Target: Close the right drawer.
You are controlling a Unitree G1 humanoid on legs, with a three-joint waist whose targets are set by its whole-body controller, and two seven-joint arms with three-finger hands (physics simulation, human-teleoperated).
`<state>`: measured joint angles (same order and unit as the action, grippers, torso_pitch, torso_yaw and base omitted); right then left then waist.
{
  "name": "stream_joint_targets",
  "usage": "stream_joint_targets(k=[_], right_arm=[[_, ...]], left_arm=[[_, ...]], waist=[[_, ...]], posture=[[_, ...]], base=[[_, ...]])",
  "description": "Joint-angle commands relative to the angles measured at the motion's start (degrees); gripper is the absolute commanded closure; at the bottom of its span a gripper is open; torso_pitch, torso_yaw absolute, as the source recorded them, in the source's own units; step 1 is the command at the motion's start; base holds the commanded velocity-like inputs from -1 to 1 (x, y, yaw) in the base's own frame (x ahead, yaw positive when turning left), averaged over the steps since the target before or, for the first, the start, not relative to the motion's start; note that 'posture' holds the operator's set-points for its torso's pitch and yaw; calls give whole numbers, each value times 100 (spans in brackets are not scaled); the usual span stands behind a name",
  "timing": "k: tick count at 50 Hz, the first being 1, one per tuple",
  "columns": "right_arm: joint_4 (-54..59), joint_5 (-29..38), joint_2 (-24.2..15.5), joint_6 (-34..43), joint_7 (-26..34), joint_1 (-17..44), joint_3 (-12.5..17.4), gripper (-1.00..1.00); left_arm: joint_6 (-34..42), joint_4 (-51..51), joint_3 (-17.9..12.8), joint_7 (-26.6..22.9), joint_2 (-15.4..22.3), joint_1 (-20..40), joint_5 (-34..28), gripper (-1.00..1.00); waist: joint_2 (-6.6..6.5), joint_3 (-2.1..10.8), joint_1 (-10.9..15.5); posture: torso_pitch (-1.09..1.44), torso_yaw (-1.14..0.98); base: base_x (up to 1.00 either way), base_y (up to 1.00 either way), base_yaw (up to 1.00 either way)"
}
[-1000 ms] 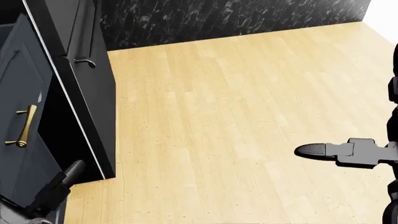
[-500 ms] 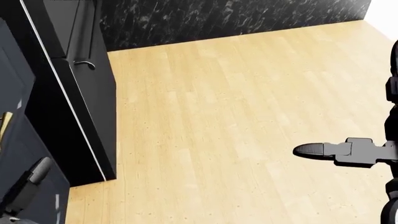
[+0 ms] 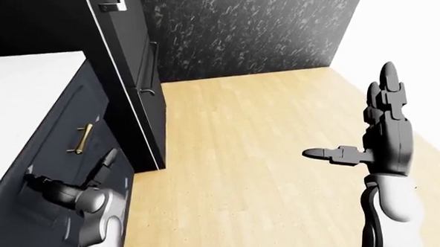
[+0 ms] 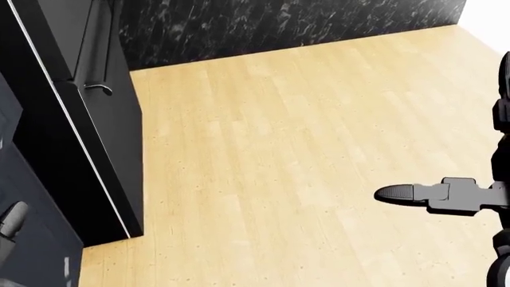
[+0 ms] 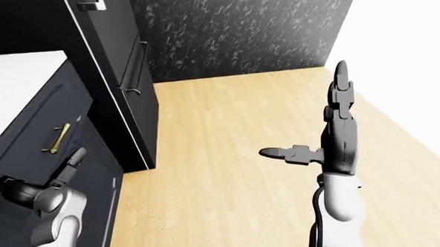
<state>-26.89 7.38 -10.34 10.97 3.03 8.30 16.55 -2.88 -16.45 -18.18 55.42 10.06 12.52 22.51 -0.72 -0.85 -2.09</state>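
While the right hand [image 3: 383,128] hangs raised over the wooden floor [image 3: 248,158], well apart from any cabinet, its fingers [image 3: 386,86] point upward, held straight and apart from the thumb, which juts out sideways toward the view's left; it holds nothing. Seen from the right-eye view, the same hand stands edge-on, fingers stacked in a line above the pale forearm.

Landmark for the rest is the tall black cabinet [image 3: 125,69] that runs down the left part of the eye views, with a thin pale edge line and a long dark handle on its side. Just left of that cabinet lies the dark drawer front [image 3: 70,150], bearing a short brass handle [image 3: 83,139] (set upright in this view, roughly mid-panel). Above the drawer front, and still left of the cabinet, a white countertop [image 3: 28,93] shows. Whether the drawer is pushed fully home cannot be told from these views.

Below the brass handle, the left hand [image 3: 99,165] reaches up against the drawer front, beside the cabinet's lower corner; one dark finger [image 3: 108,158] stretches out straight toward the panel, and the fingers close round nothing. Right of the cabinet, a black marbled wall [image 3: 239,29] rises beyond the floor.
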Motion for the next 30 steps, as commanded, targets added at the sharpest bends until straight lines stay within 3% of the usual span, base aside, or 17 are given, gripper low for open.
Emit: stream_joint_targets(k=[1, 12, 30], right_arm=[[-208, 0, -54, -152, -26, 116, 32, -100], [-252, 11, -53, -102, -20, 132, 19, -100], [-264, 27, -40, -99, -7, 117, 11, -100]], left_arm=[[-60, 47, -348, 299, 155, 7, 118, -100], [-125, -132, -448, 368, 302, 60, 216, -100], [-196, -504, -1069, 524, 993, 78, 739, -100]], waist=[[31, 79, 66], [20, 64, 61], [-17, 38, 8]], posture=[[0, 0], [0, 0], [0, 0]], base=[[0, 0, 0], [0, 0, 0], [0, 0, 0]])
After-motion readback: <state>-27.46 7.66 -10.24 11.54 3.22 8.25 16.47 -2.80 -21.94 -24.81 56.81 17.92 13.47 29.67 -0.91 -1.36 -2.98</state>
